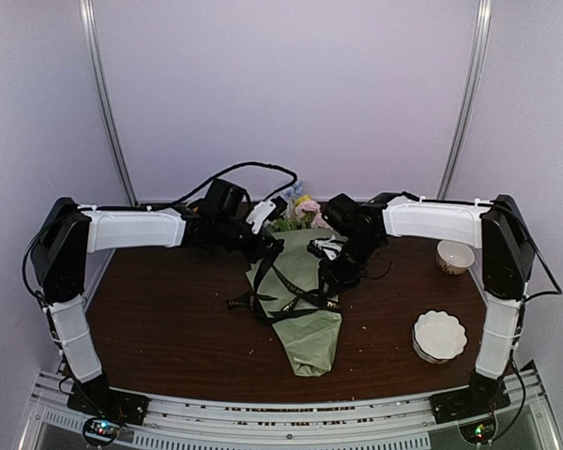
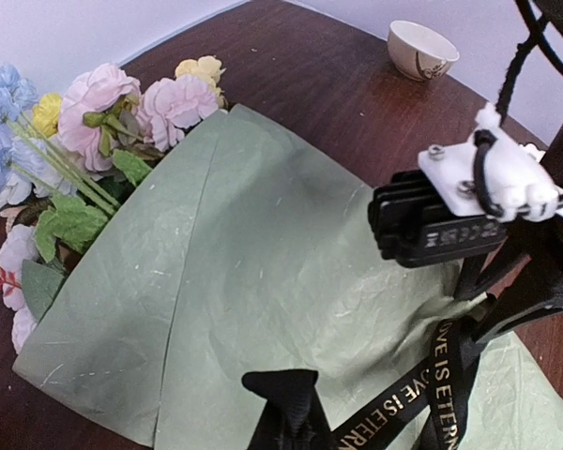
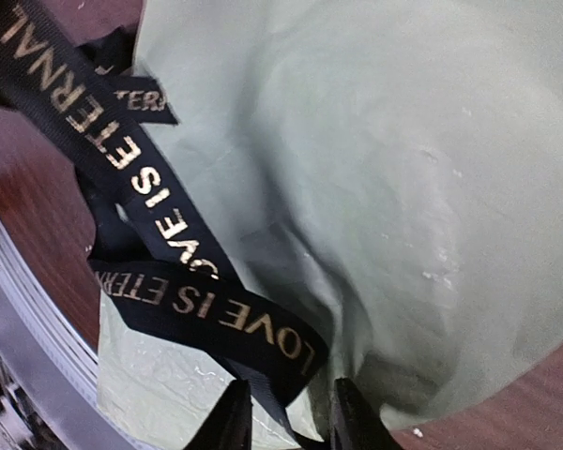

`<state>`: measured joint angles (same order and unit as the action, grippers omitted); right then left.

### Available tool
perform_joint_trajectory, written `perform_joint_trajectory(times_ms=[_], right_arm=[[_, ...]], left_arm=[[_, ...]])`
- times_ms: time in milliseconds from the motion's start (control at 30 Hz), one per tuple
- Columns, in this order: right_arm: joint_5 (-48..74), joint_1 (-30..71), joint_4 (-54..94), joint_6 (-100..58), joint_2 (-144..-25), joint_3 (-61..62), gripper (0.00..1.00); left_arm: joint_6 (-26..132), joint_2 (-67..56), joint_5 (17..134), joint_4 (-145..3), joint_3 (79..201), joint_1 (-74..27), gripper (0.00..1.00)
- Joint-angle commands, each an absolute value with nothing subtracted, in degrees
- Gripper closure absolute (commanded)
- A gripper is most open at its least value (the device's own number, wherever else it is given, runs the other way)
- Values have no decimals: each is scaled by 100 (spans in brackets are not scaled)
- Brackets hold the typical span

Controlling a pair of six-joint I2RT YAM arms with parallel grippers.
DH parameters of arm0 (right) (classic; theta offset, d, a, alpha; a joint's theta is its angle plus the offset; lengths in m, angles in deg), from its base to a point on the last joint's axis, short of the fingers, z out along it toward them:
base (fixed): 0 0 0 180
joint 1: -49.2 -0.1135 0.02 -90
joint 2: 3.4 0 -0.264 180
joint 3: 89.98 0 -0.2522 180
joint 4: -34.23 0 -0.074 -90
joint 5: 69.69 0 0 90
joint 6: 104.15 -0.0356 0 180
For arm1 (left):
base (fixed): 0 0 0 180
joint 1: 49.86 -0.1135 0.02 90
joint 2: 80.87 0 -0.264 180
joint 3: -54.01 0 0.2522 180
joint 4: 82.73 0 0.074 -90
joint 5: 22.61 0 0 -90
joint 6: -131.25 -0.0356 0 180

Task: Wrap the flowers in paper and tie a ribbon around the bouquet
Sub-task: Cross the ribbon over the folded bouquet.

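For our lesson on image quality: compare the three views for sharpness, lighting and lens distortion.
Top view: soft, even light, no hard shadows; the poles seem to bow slightly, hinting at lens distortion. Left wrist: flowers and paper sharp, ribbon lettering readable. Right wrist: ribbon lettering crisp, the paper soft, the fingers near-black silhouettes.

Black ribbon (image 3: pixel 159 202): gold caps txt "LOVE IS ETERNAL", rptd along strip; left wrist view shows partial "VE IS ETERN" (image 2: pixel 403 398).

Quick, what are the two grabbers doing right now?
Left gripper: closed, pinching the ribbon.
Right gripper: open, ribbon lying loose between its jaws.
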<state>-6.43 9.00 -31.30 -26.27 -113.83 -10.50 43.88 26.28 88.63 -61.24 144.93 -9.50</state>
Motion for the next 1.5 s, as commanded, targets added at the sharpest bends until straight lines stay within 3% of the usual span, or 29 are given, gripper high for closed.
perform_joint_trajectory(times_ms=[0, 233, 533, 833, 1067, 1400, 1467], right_arm=[[39, 947, -3170, -2734, -11037, -1138, 64], [567, 893, -2493, -3179, -10065, -396, 59], [1633, 74, -112, -5537, -8786, 1804, 80], [2141, -506, 306, -6205, -9160, 2132, 83], [2622, -775, 180, -6265, -9310, 2091, 92], [2336, -872, 436, -6519, -9576, 2214, 90], [2332, -865, 475, -6547, -9633, 2178, 84]], left_arm=[[4399, 2753, 8870, -6500, 14508, -1013, 100], [4476, 2968, 8916, -6560, 14564, -1011, 100], [4451, 2992, 8903, -6575, 14504, -1013, 100], [4445, 2921, 8910, -6569, 14411, -1014, 100], [4435, 2900, 8880, -6559, 14381, -1021, 100], [4438, 2883, 8874, -6542, 14371, -1019, 100], [4435, 2877, 8899, -6536, 14378, -1018, 100]])
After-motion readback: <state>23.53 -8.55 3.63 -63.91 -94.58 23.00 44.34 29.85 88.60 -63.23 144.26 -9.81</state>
